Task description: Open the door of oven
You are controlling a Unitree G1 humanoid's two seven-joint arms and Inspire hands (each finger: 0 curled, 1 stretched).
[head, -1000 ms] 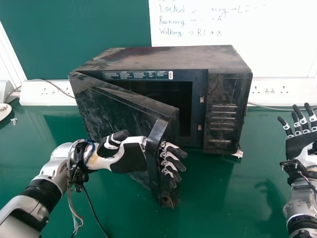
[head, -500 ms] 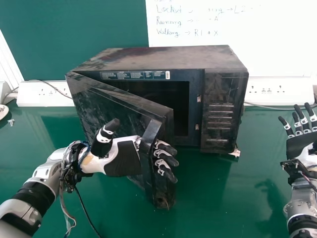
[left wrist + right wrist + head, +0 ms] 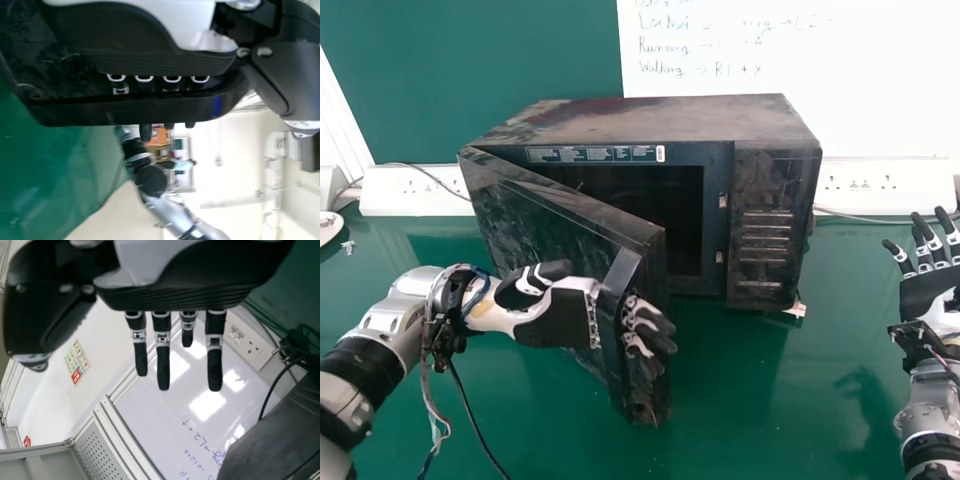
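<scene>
Head view: one oven (image 3: pixel 650 118) on one table (image 3: pixel 770 410), its single door (image 3: pixel 545 220) ajar, free edge out from the frame; left hand (image 3: pixel 560 320) curled round one handle (image 3: pixel 612 315), right hand (image 3: pixel 924 292) well apart. Left wrist view: fingers pass behind the handle. Right wrist view: fingers straight, apart.

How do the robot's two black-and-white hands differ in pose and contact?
The left hand has its fingers hooked round the black door handle; the right hand has its fingers extended, touching nothing. The left is before the dark oven; the right is off to its right.
</scene>
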